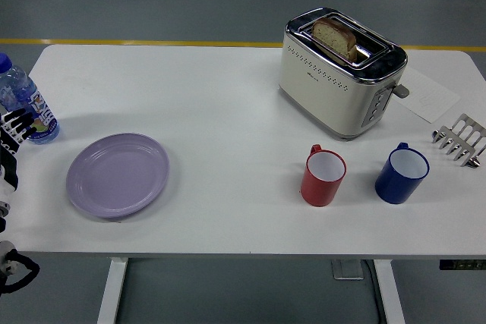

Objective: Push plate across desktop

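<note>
Looking down, you see the lavender plate (118, 175) lying flat near the white table's (228, 111) front-left edge, untouched. Your left hand (11, 138) sits at the left edge beside a water bottle (21, 105); its fingers are apart.

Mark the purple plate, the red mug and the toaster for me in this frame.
purple plate (118, 174), head view, on the flat centre of the dish.
red mug (323, 178), head view, on its outer wall just below the rim.
toaster (323, 81), head view, on its cream side panel.
</note>
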